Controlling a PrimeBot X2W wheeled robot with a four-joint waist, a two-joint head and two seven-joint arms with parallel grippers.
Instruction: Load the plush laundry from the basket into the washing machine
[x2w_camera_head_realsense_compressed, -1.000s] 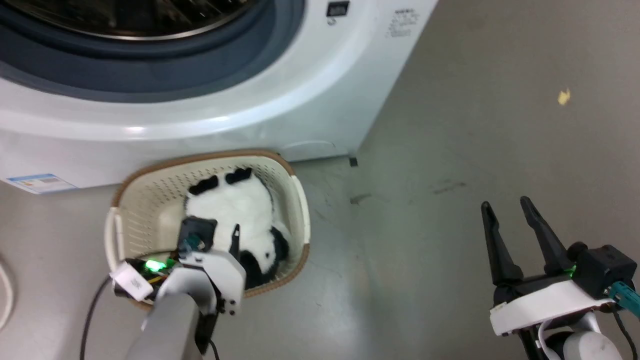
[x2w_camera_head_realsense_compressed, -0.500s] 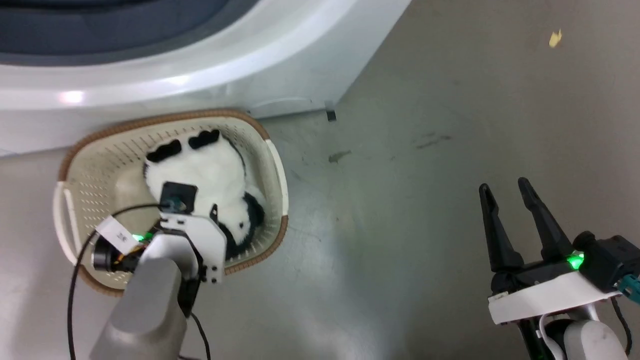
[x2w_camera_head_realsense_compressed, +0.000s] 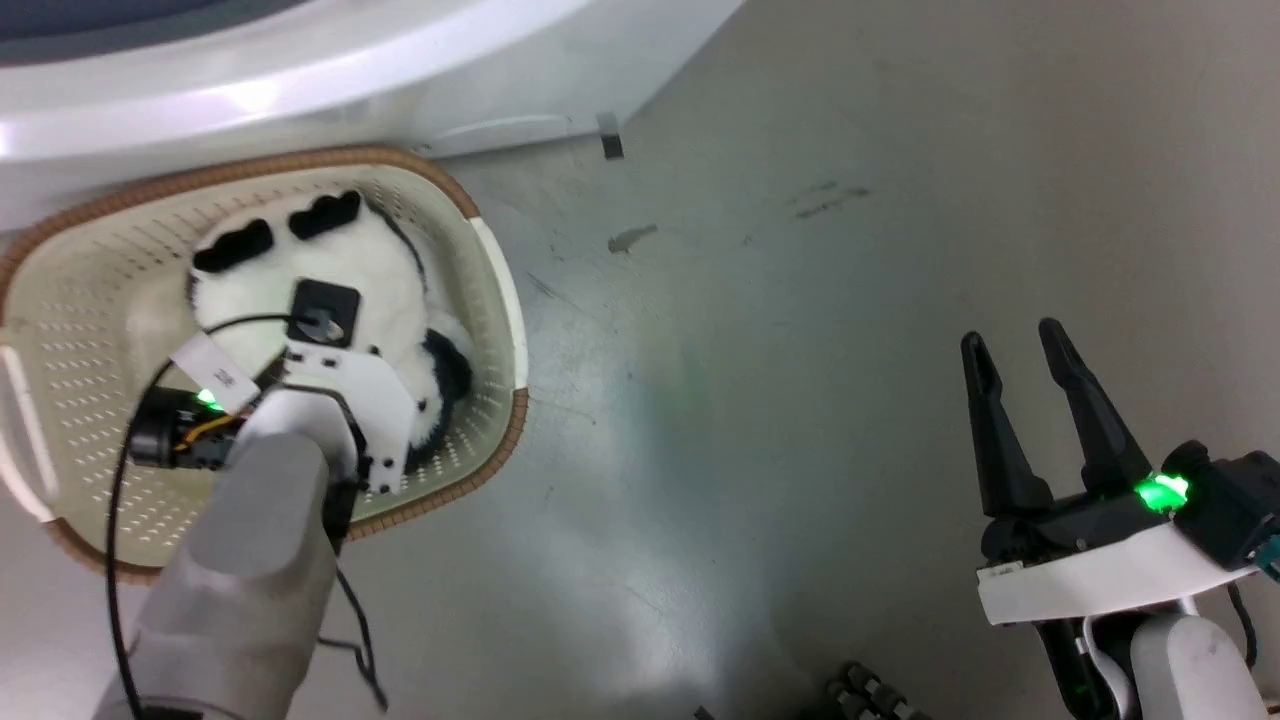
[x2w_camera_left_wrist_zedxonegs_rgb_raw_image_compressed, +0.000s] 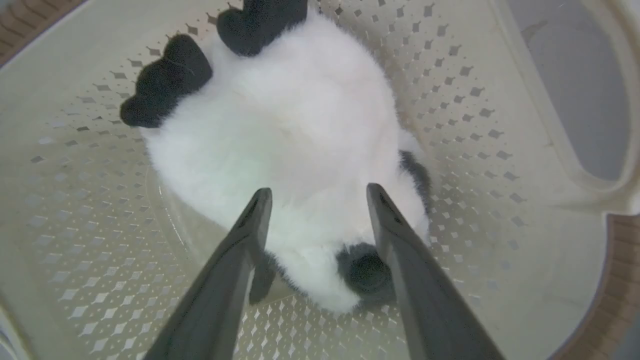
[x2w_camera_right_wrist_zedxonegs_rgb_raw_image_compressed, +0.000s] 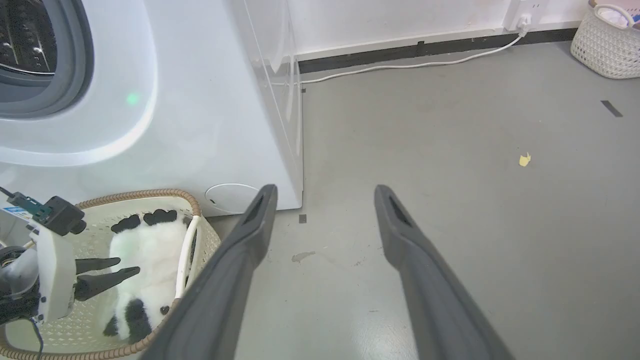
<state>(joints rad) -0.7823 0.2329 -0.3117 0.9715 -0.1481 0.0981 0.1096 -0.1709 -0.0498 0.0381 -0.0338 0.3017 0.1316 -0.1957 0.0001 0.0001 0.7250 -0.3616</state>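
Note:
The plush panda (x2w_camera_head_realsense_compressed: 395, 275) lies in the cream basket (x2w_camera_head_realsense_compressed: 300, 160), which stands on the floor against the washing machine (x2w_camera_head_realsense_compressed: 300, 80). Its black limbs (x2w_camera_left_wrist_zedxonegs_rgb_raw_image_compressed: 165, 80) point toward the machine. My left gripper (x2w_camera_left_wrist_zedxonegs_rgb_raw_image_compressed: 317, 192) reaches down into the basket, open, with its two fingers spread just over the panda's white body (x2w_camera_left_wrist_zedxonegs_rgb_raw_image_compressed: 300, 125); I cannot tell whether they touch the fur. The right wrist view shows the left gripper (x2w_camera_right_wrist_zedxonegs_rgb_raw_image_compressed: 129, 265) above the panda (x2w_camera_right_wrist_zedxonegs_rgb_raw_image_compressed: 150, 250), and the drum (x2w_camera_right_wrist_zedxonegs_rgb_raw_image_compressed: 25, 35) of the washing machine (x2w_camera_right_wrist_zedxonegs_rgb_raw_image_compressed: 200, 125). My right gripper (x2w_camera_head_realsense_compressed: 1010, 338) hangs open and empty over bare floor.
A white cable (x2w_camera_right_wrist_zedxonegs_rgb_raw_image_compressed: 400, 65) runs along the wall's base. A pale woven basket (x2w_camera_right_wrist_zedxonegs_rgb_raw_image_compressed: 607, 42) stands far off by the wall. A yellow scrap (x2w_camera_right_wrist_zedxonegs_rgb_raw_image_compressed: 524, 159) and a dark stain (x2w_camera_right_wrist_zedxonegs_rgb_raw_image_compressed: 302, 257) mark the grey floor.
The head camera has tilted down, sliding the picture up and left. My left gripper has gone lower into the basket, over the panda. The right gripper stays open but has moved a little lower.

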